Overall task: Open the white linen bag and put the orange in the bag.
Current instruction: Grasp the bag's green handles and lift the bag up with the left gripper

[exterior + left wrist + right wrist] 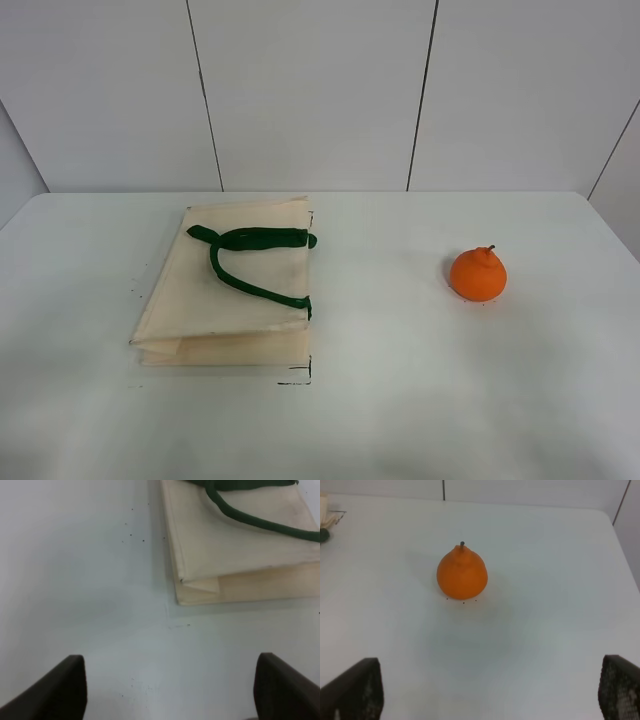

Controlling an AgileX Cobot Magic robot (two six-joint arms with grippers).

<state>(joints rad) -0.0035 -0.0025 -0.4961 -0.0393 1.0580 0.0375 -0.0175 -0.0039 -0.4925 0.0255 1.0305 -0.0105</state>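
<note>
Two task items are resting on the white worktop [400,420], well apart from each other. The white linen bag [225,300] is lying flat and folded on the left half of the exterior high view, its layers closed on one another. Its dark green handles [250,262] are lying looped across its upper face. The orange [478,274] is sitting upright on the right half, stem pointing up, touching only the worktop. The left gripper [171,690] is standing open, its two dark fingers [67,687] spread wide over bare worktop, near a corner of the bag but apart from it. The right gripper [487,690] is likewise standing open, its fingers spread wide, with the orange lying ahead of it and clear of both. Small dark marks [297,378] are showing on the worktop just beside the near corner of the bag. White wall panels [310,90] are standing behind the worktop.
</note>
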